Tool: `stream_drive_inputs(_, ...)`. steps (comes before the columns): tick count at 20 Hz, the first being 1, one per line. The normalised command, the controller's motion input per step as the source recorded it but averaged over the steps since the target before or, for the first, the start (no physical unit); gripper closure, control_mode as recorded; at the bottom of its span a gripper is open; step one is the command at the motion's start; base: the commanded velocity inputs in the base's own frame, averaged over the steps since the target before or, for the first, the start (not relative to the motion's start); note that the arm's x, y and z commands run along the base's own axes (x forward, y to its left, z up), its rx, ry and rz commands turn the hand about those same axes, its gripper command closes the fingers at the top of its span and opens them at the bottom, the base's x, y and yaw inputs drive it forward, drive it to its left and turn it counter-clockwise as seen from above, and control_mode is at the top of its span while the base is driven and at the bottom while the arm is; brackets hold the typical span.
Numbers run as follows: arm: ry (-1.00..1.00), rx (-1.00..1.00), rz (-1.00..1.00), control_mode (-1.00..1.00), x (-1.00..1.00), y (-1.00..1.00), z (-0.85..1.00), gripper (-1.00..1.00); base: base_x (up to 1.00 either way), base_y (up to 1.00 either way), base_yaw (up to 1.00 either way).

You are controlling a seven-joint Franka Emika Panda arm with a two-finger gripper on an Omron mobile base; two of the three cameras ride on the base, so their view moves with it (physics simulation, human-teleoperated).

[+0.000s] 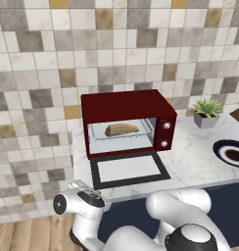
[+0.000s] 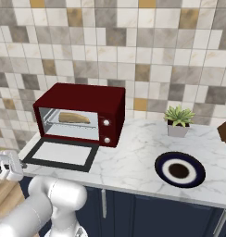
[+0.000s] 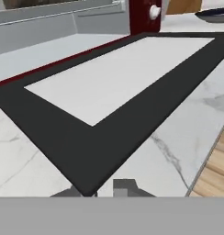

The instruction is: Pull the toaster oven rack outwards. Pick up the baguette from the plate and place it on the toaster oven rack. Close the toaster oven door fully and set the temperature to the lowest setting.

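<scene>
resting inside the toaster oven [image 1: 129,122], the baguette [image 1: 122,130] was loaded; its door [image 1: 129,169] lay flat open, knobs untouched; hand [image 3: 104,189] spread unclear.

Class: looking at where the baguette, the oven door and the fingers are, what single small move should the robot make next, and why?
Probably lift the door's near edge: the baguette already lies inside the toaster oven, the door lies flat open on the counter, and the fingers sit at its corner.

The dark red toaster oven [image 1: 129,122] has its door [image 1: 129,169] lying flat open. The baguette [image 1: 121,130] lies inside on the rack [image 1: 122,138]. The blue plate [image 2: 179,170] sits apart.
</scene>
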Motion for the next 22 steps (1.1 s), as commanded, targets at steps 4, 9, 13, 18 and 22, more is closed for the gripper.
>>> stream_drive_inputs(4, -0.07, 0.0, 0.0, -1.0, 0.02, -0.33, 0.0, 1.0, 0.0, 0.0, 0.0)
stream_drive_inputs(9, -0.11, 0.0, 0.0, -1.0, 0.06, -0.27, 0.03, 1.0, 0.0, 0.0, 0.0)
stream_drive_inputs(13, -0.15, 0.0, 0.0, -1.0, 0.22, -0.26, 0.07, 1.0, 0.0, 0.0, 0.0)
stream_drive_inputs(18, -0.17, 0.0, 0.0, -1.0, 0.35, -0.23, 0.08, 1.0, 0.0, 0.0, 0.0)
stream_drive_inputs(22, -0.17, 0.0, 0.0, -1.0, 0.37, -0.31, 0.11, 1.0, 0.0, 0.0, 0.0)
